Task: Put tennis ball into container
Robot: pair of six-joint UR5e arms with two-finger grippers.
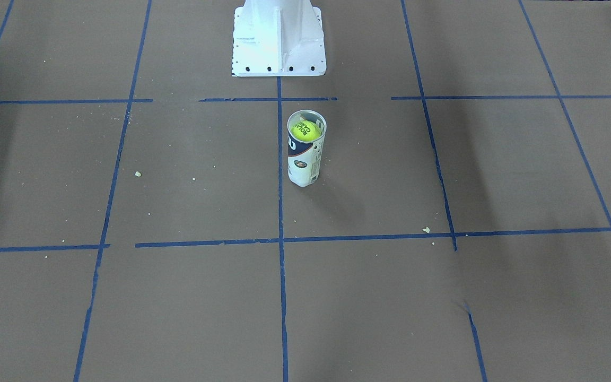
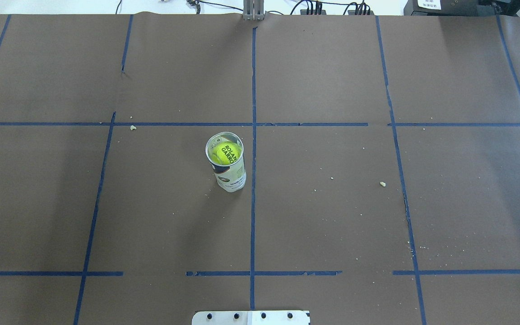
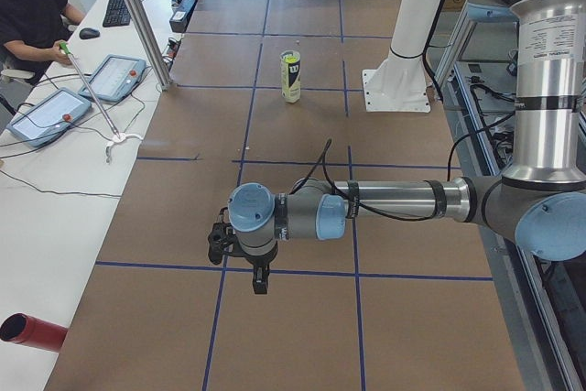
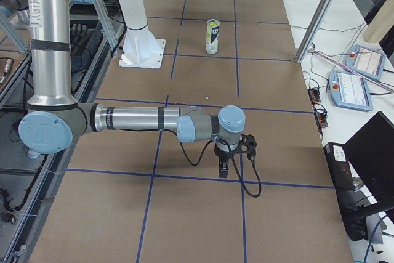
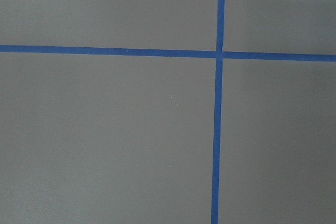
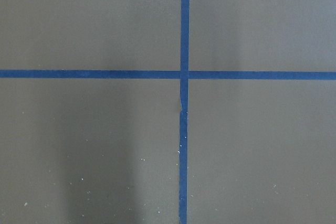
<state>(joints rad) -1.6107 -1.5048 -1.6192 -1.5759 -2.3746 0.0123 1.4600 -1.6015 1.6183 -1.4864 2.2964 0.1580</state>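
Observation:
The clear container [image 1: 305, 159] with its white and navy label stands upright near the table's middle, a little in front of the robot base. The yellow-green tennis ball [image 1: 306, 130] sits inside it at the open top, lettering up, and shows from above as the ball [image 2: 226, 153] in the tube [image 2: 231, 178]. My left gripper [image 3: 261, 281] hangs low over the table far from the tube, seen only from the side, so I cannot tell its state. My right gripper [image 4: 223, 170] hangs likewise at the other end. Both wrist views show only brown paper and blue tape.
The white robot base [image 1: 279, 42] stands just behind the tube. Blue tape lines grid the brown table [image 2: 332, 203]. A seated operator [image 3: 27, 6] and tablets [image 3: 110, 75] are at a side desk, with a red cylinder [image 3: 32, 331] near that desk's edge.

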